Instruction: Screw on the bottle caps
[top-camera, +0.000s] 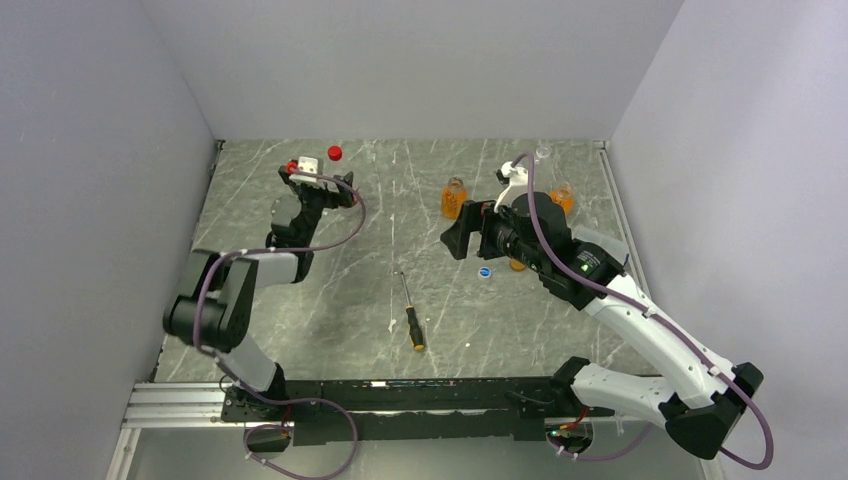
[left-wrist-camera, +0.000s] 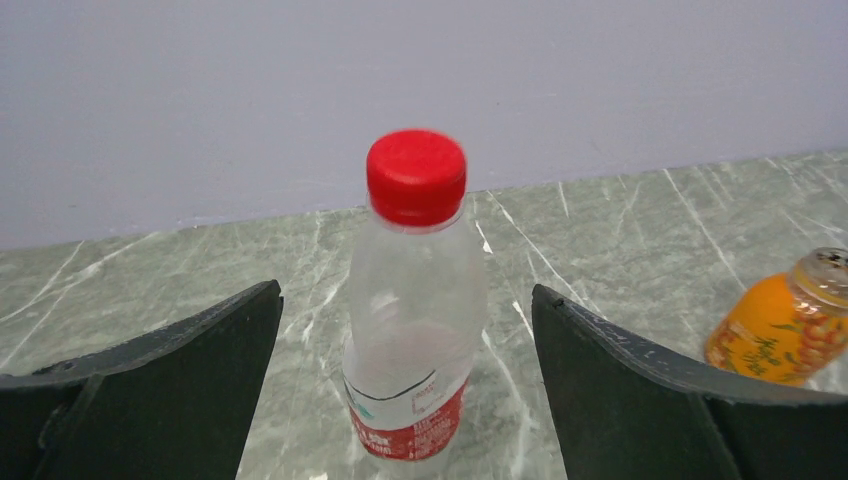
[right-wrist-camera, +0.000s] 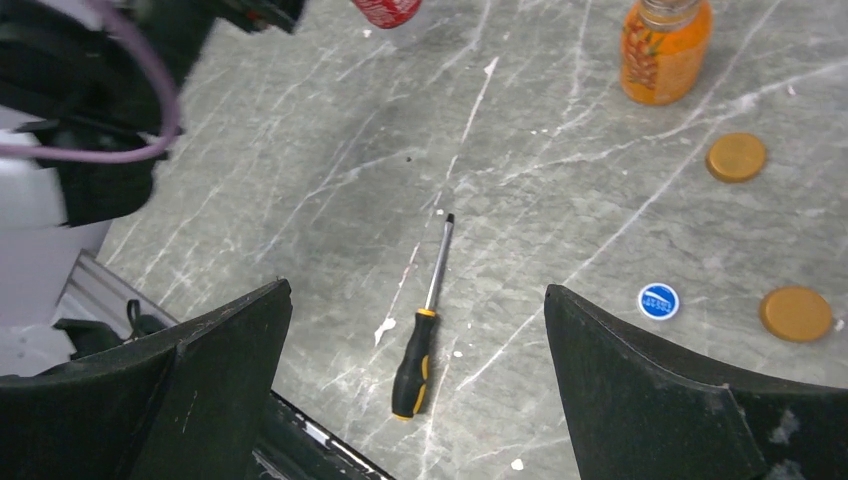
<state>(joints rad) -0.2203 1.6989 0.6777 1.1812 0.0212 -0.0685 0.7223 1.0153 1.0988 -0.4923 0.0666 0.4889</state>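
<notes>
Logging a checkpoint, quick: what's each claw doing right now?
Left claw: open, just short of the capped clear bottle, not gripping it.
Right claw: open, holding nothing.

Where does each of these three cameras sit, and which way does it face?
Top external: high behind the robot, looking down on the grey marbled table; left arm and right arm show whole.
Left wrist: low, facing the back wall and the red-capped clear plastic bottle; open left gripper frames it.
Right wrist: raised, looking down on the black-and-orange-handled screwdriver; open right gripper shows.
Shared: top and right wrist both see that screwdriver.
</notes>
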